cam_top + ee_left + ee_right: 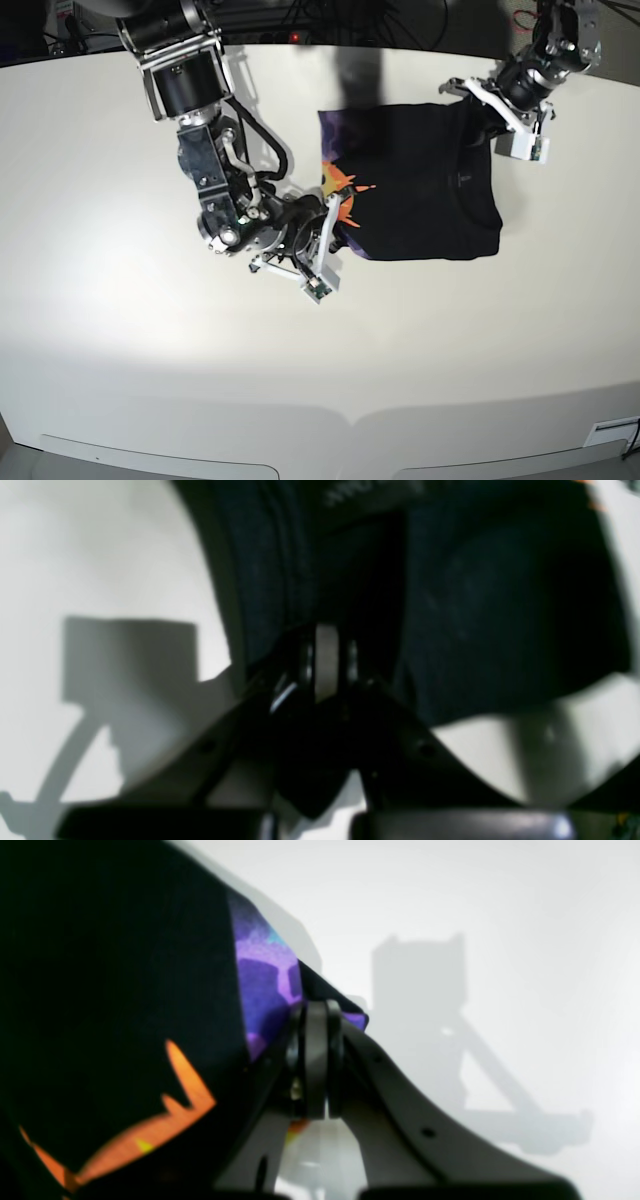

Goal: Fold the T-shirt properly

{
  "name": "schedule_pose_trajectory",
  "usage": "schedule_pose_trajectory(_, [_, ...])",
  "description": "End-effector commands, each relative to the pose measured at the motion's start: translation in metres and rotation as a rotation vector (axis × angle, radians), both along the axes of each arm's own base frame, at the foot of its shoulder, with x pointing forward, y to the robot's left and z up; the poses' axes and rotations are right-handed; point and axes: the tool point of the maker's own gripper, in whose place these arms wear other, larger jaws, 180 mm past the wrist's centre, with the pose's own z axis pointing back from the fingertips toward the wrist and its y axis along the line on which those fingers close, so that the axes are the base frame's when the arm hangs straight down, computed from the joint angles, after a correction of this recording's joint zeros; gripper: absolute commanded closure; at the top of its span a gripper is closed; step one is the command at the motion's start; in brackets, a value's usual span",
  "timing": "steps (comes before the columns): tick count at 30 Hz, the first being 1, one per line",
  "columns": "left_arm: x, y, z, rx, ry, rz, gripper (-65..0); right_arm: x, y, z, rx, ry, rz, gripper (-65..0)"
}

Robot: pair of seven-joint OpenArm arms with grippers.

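One black T-shirt [425, 185], partly folded with an orange and purple print at its edge, lies on the white table [150, 350], toward its far side. Two arms flank it. The right gripper [316, 1060] is clamped on a printed edge; the left gripper [327, 662] pinches the dark cloth opposite.

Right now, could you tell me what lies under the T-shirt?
Only the white table shows around the T-shirt. The black cloth hides whatever lies beneath it, so nothing more can be told.

A white table [120, 330] bears the T-shirt [420, 190].
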Motion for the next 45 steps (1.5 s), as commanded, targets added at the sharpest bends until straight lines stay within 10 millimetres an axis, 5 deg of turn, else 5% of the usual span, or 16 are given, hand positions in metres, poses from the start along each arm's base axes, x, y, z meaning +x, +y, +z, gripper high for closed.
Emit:
schedule_pose_trajectory(1, [0.010, 0.011, 0.000, 0.044, -0.015, 0.015, 0.0, 0.009, -0.002, 0.011, 0.002, -0.032, 0.003, 0.0])
schedule_pose_trajectory(10, [0.084, 0.036, -0.018, 0.142, -0.054, 0.042, 0.0, -0.033, -0.010, -0.010, -0.021, 0.040, 0.012, 0.0])
schedule_pose_trajectory(15, [0.130, 0.038, 0.007, 0.147, -0.121, 0.044, 0.0, -0.067, -0.002, -0.012, 0.011, 0.056, 0.020, 0.0])
schedule_pose_trajectory(21, [0.162, 0.026, 0.039, 0.110, -0.193, -0.006, 0.0, -0.101, 0.011, -0.011, 0.041, 0.069, 0.052, 0.0])
schedule_pose_trajectory(26, [0.178, 0.026, 0.053, 0.114, -0.223, -0.007, 0.0, -0.129, 0.035, -0.013, 0.048, 0.089, 0.142, 0.0])
schedule_pose_trajectory(35, [0.196, 0.028, 0.078, 0.091, -0.279, 0.002, 0.0, -0.145, 0.052, -0.011, 0.051, 0.099, 0.213, 0.0])
schedule_pose_trajectory(40, [0.204, 0.056, 0.104, 0.120, -0.335, 0.017, 0.0, -0.146, 0.051, -0.011, 0.038, 0.100, 0.224, 0.0])
schedule_pose_trajectory(45, [0.186, 0.080, 0.141, 0.048, -0.357, -0.007, 0.0, -0.137, 0.052, 0.015, 0.032, 0.029, 0.233, 0.0])
